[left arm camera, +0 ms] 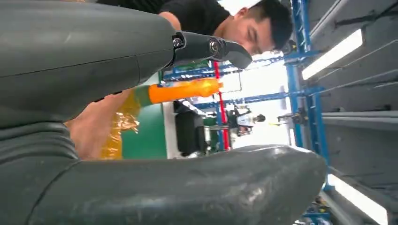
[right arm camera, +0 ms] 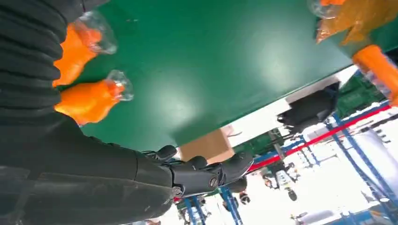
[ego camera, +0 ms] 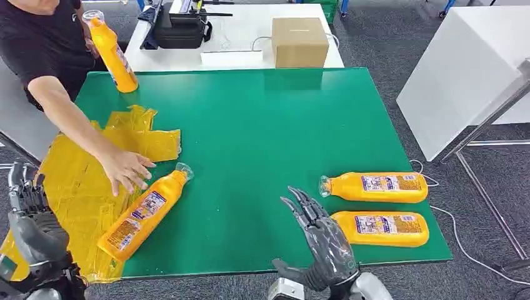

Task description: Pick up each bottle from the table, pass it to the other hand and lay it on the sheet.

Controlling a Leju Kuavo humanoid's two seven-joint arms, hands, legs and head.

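Two orange bottles lie side by side at the right of the green table (ego camera: pixel 262 137), the farther bottle (ego camera: pixel 375 187) and the nearer bottle (ego camera: pixel 381 229); their clear caps face my right hand (ego camera: pixel 320 240), which hovers open just left of them with fingers spread. In the right wrist view both the farther bottle (right arm camera: pixel 77 47) and the nearer bottle (right arm camera: pixel 91 101) appear beside that hand (right arm camera: pixel 197 174). A third bottle (ego camera: pixel 142 217) lies on the yellow sheet (ego camera: pixel 75 181). My left hand (ego camera: pixel 28 215) stays open and empty at the sheet's left edge.
A person leans in at the left, one hand (ego camera: pixel 127 170) on the sheet by the lying bottle, the other behind a fourth bottle (ego camera: pixel 112 53) at the far left corner. Behind are a cardboard box (ego camera: pixel 300 41) and a black bag (ego camera: pixel 181 28). A white panel (ego camera: pixel 469 75) stands right.
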